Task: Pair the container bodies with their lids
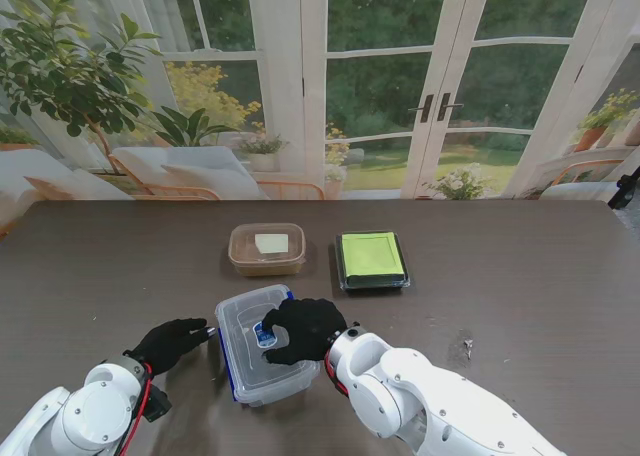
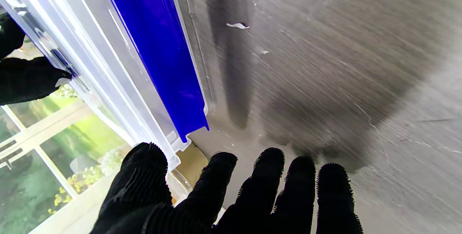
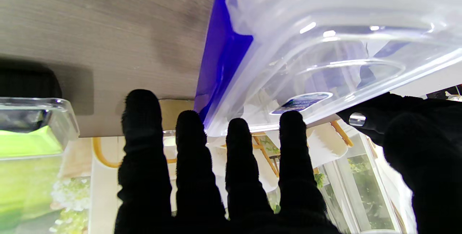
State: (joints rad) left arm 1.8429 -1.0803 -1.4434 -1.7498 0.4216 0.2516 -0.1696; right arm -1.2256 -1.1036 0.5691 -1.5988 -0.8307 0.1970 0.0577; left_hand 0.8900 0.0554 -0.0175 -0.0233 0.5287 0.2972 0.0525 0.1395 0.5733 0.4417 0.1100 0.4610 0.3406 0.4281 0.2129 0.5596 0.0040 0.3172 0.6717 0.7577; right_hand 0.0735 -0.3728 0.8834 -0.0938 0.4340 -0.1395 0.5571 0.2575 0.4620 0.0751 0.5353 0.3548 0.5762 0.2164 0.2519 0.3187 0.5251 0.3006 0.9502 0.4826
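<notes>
A clear plastic box (image 1: 250, 376) with blue side clips stands on the table close to me, its clear lid (image 3: 325, 46) lying on top. My right hand (image 1: 300, 328) is over that lid, part open, with the fingers (image 3: 216, 176) and thumb curved into a C, gripping nothing. My left hand (image 1: 172, 344) is at the box's left side, open, its fingertips (image 2: 234, 198) near the blue clip (image 2: 158, 53). Farther from me stand a brown tub (image 1: 267, 248) under a clear lid and a black tray (image 1: 372, 260) with green contents, also lidded.
The dark wooden table (image 1: 520, 306) stretches wide to the right and left of the containers. Behind its far edge are glass doors, plants and garden chairs. A small white speck (image 1: 467, 347) lies on the table to the right.
</notes>
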